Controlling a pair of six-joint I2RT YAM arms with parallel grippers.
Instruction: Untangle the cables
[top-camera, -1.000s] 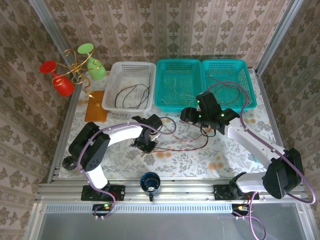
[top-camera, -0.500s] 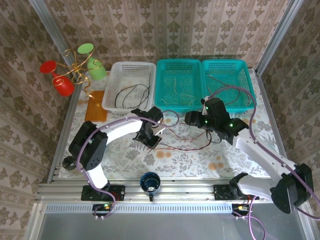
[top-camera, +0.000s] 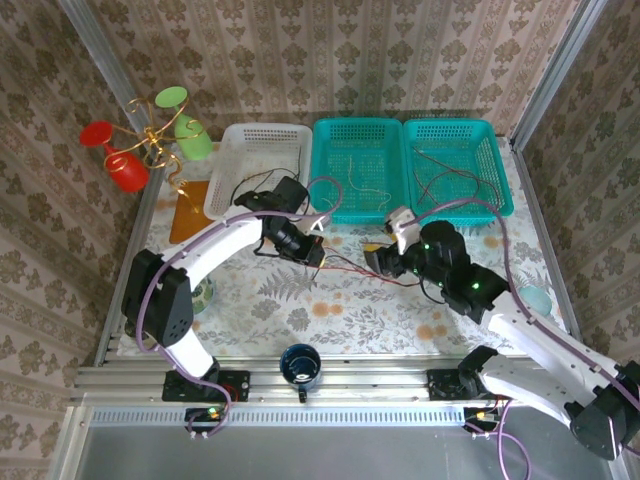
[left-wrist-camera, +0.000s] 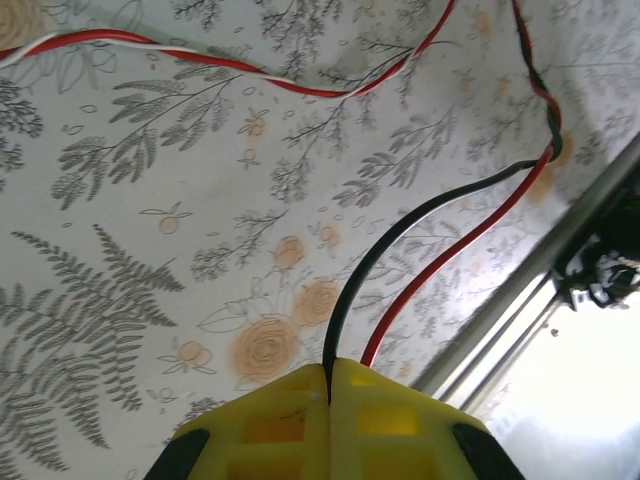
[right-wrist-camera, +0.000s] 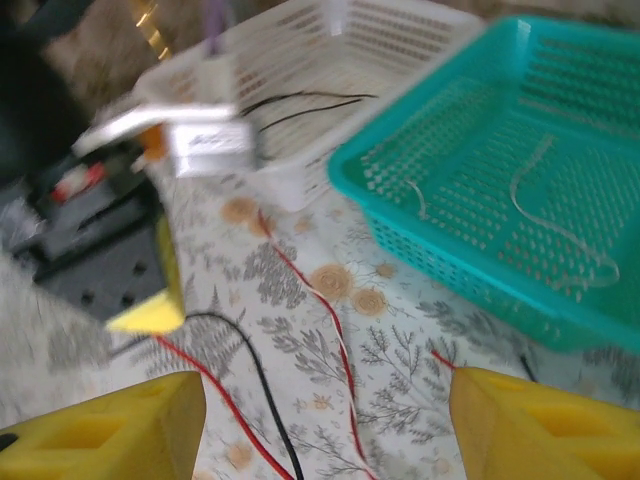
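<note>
The cables lie tangled on the flowered cloth between my two grippers: a black cable (left-wrist-camera: 400, 235), a red one (left-wrist-camera: 455, 255) and a red-and-white twisted pair (left-wrist-camera: 200, 55). My left gripper (left-wrist-camera: 330, 375) has its yellow fingers shut on the black cable's end, with the red cable passing just beside them. From above, the left gripper (top-camera: 303, 248) is in front of the white basket and the right gripper (top-camera: 383, 262) faces it across the red strands (top-camera: 345, 266). My right gripper (right-wrist-camera: 328, 400) is open above the black cable (right-wrist-camera: 262, 385) and twisted pair (right-wrist-camera: 338, 355), holding nothing.
At the back stand a white basket (top-camera: 222, 170) with black wires and two teal baskets (top-camera: 326, 165) (top-camera: 500, 165) with thin wires. A dark mug (top-camera: 300, 362) sits at the near edge. A stand of red and green glasses (top-camera: 150, 135) and an orange board (top-camera: 190, 218) are far left.
The left gripper has carried the black cable away from the near side, up toward the white basket. The right arm has pulled back nearer and turned its open gripper toward the left one.
</note>
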